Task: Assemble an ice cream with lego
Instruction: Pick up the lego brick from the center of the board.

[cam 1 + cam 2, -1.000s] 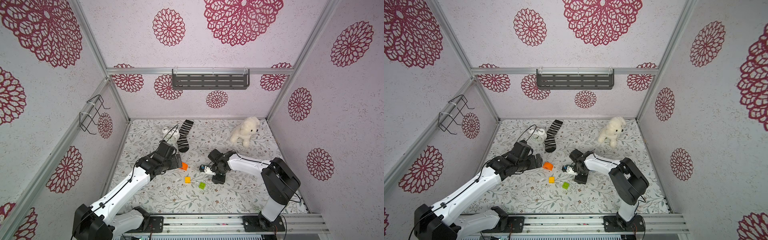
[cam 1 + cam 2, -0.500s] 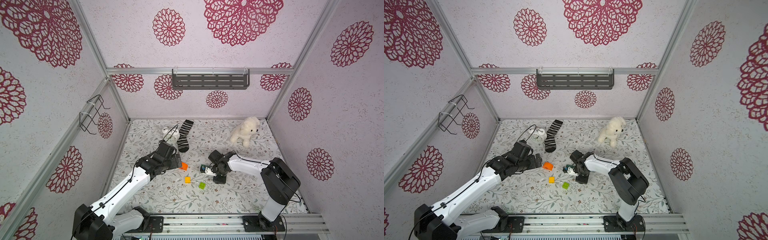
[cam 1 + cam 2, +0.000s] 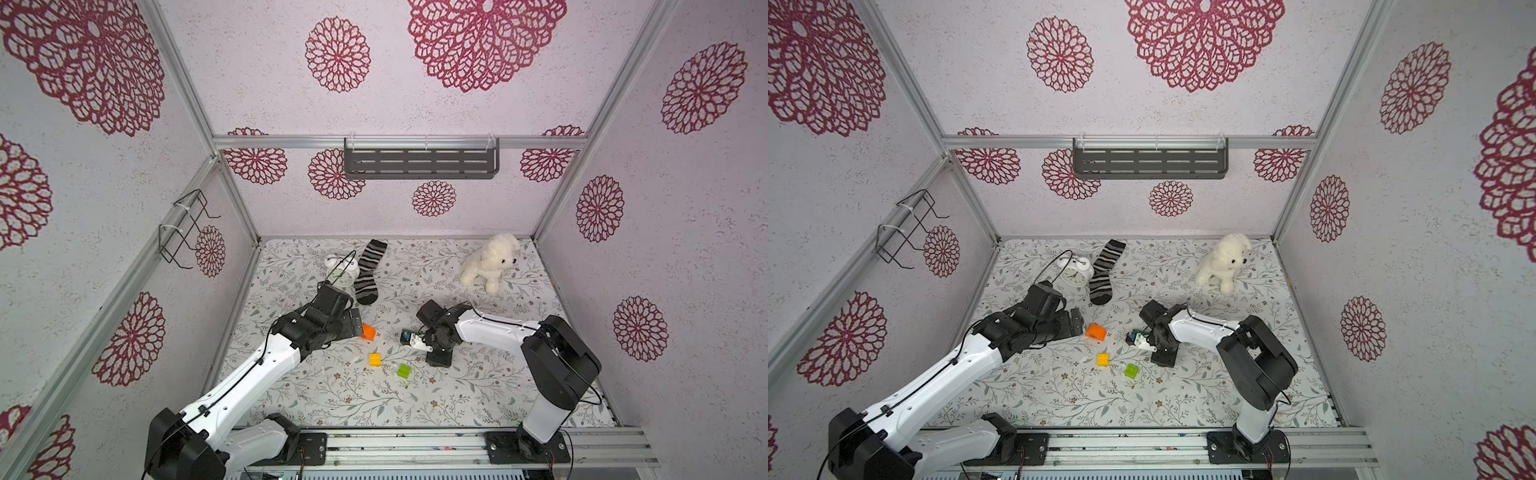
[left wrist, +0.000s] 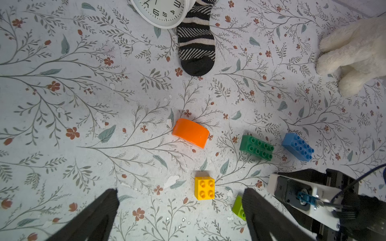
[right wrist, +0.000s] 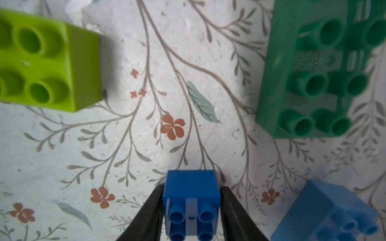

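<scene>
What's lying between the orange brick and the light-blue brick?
The dark green brick, apart from both the orange brick and the light-blue brick; the left wrist view shows it.

Robot lab cell dressed like a home, aluminium frame [image 3: 399, 141], wallpapered panels [image 3: 257, 83], floral tabletop [image 3: 353, 399], left arm [image 3: 249, 374] and right arm [image 3: 494, 330] bolted to a rail [image 3: 415, 446], shelf [image 3: 419, 164], wire rack [image 3: 183, 230], sock [image 3: 370, 270], clock [image 3: 343, 270], plush dog [image 3: 488, 264]

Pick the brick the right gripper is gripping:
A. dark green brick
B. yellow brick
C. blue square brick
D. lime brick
C: in the right wrist view the right gripper has its fingers pressed against both sides of the blue square brick. The lime brick, dark green brick and yellow brick lie loose, apart from it.
</scene>
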